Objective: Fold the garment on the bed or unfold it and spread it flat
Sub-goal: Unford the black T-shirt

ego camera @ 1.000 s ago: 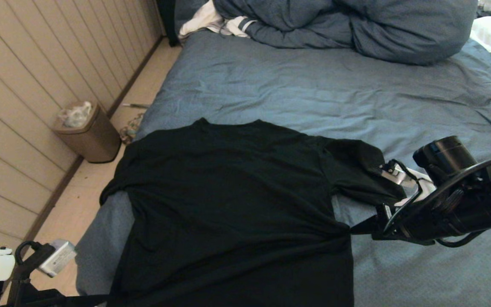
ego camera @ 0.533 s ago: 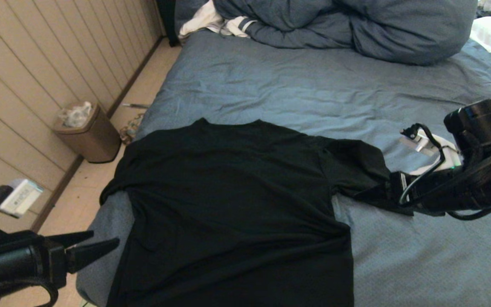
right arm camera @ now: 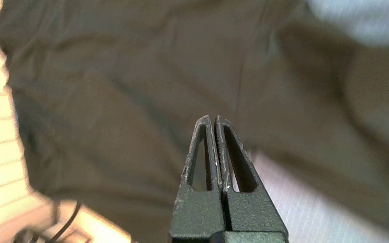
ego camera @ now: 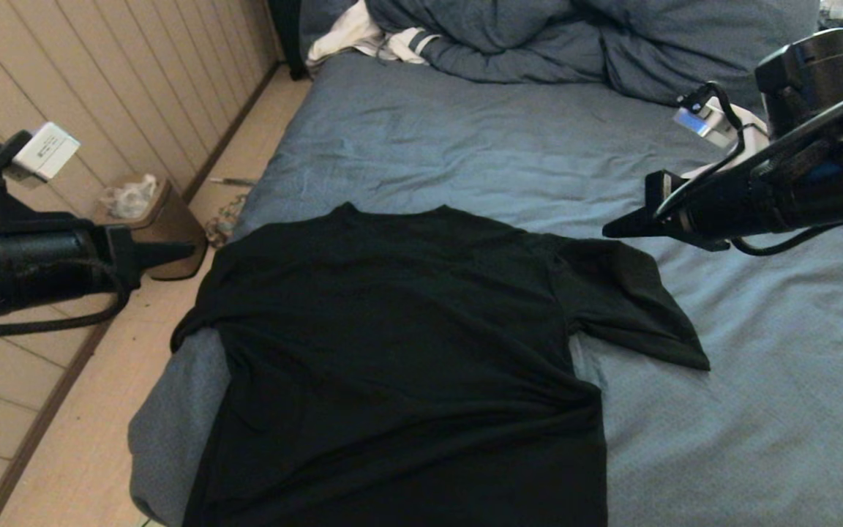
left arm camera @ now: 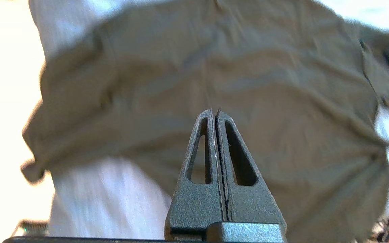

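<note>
garment (ego camera: 399,351): black short-sleeved T-shirt, plain side up, no print showing; spread mostly flat, collar toward the far end of the bed, hem toward the robot; right sleeve out flat, left sleeve draped over the bed's left edge; creases bunched near the right side seam.
bed (ego camera: 538,161): wide mattress under wrinkled slate-blue sheet; shirt lies at its near-left corner.

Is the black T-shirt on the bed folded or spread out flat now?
Spread out. The T-shirt lies open on the bed, plain side up, one sleeve extended; some wrinkles remain. Neither gripper holds it.
</note>
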Motion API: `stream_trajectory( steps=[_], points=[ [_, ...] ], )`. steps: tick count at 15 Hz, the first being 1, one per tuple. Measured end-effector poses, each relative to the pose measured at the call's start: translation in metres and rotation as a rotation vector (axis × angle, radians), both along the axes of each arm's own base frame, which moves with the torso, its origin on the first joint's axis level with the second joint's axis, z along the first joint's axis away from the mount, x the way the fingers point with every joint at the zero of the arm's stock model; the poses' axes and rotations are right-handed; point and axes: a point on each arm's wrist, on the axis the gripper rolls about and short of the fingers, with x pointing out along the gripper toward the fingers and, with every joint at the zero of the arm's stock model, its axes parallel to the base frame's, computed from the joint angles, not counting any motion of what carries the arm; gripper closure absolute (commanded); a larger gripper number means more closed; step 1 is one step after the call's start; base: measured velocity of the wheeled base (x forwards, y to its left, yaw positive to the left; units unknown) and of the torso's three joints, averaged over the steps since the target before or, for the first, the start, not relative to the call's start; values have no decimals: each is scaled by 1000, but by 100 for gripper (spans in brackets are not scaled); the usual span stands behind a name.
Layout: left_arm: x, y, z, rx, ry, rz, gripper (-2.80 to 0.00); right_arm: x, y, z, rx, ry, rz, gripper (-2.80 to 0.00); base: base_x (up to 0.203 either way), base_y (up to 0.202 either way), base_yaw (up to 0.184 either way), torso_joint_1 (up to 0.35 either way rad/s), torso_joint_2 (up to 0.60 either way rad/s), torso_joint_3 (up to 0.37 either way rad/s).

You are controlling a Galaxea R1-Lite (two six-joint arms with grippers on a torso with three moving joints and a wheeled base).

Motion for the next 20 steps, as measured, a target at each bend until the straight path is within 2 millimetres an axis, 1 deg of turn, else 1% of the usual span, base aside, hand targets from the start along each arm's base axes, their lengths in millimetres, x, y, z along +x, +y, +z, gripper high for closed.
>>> stream_trajectory(
  steps=[2,6,8,10,12,13,16,18,20],
  points=[
    [27,-2,6,-1,-8,0,0,22,14,-1,-30,-16,-20,0,0,0,0,0,0,0],
    [86,-6,12,-8,-36,-3,0,64,49,-7,-65,-75,-31,0,0,0,0,0,0,0],
    [112,-11,13,-15,-53,-6,0,83,69,-14,-87,-157,-37,0,0,0,0,0,0,0],
    [139,-25,11,-12,-71,10,0,101,87,-22,-117,-273,-70,0,0,0,0,0,0,0],
    [163,-45,8,2,-94,35,0,113,101,-33,-120,-330,-69,0,0,0,0,0,0,0],
    [173,-55,3,8,-95,38,0,118,105,-38,-116,-340,-66,0,0,0,0,0,0,0],
    [198,-82,-17,16,-84,9,0,127,110,-51,-127,-342,-48,0,0,0,0,0,0,0],
    [207,-89,-28,22,-71,-1,0,129,111,-53,-126,-347,-38,0,0,0,0,0,0,0],
    [207,-90,-29,23,-66,-2,0,127,111,-50,-125,-347,-31,0,0,0,0,0,0,0]
  ],
)
